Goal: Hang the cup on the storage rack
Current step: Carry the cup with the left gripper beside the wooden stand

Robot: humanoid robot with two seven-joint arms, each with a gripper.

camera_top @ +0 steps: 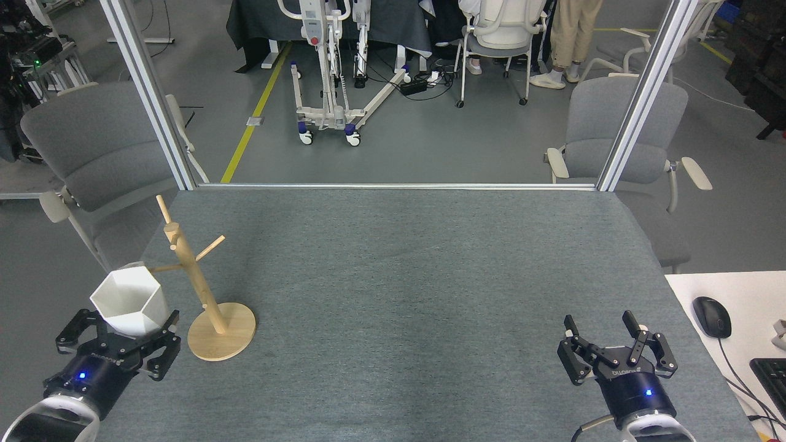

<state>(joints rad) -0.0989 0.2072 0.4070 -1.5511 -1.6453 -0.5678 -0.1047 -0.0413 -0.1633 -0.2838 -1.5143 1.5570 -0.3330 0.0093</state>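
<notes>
Surface: grey felt-covered table [405, 294], framed at the far edge by two slanted aluminium posts [147, 92]
Room: grey concrete floor with a yellow line [255, 113]; grey chair [92, 147] at far left, wheeled white lift stand [325, 80] at centre back, second grey chair [620, 135] at right; legs of a person [568, 43] stand at the back
Left gripper [120, 334]: at the table's near-left corner, fingers clamped on the base of the cup
Cup [130, 301]: white, faceted, hexagonal mouth upward, interior empty; held clear of the table, just left of the rack, its far rim by the tip of a left-pointing peg
Storage rack [206, 294]: wooden, disc base flat on the table, pole slanted, pegs bare
Right gripper [605, 337]: near-right, fingers spread, holding nothing
Side desk [718, 288]: white, carries a black mouse [712, 317] and a keyboard corner [770, 380]
</notes>
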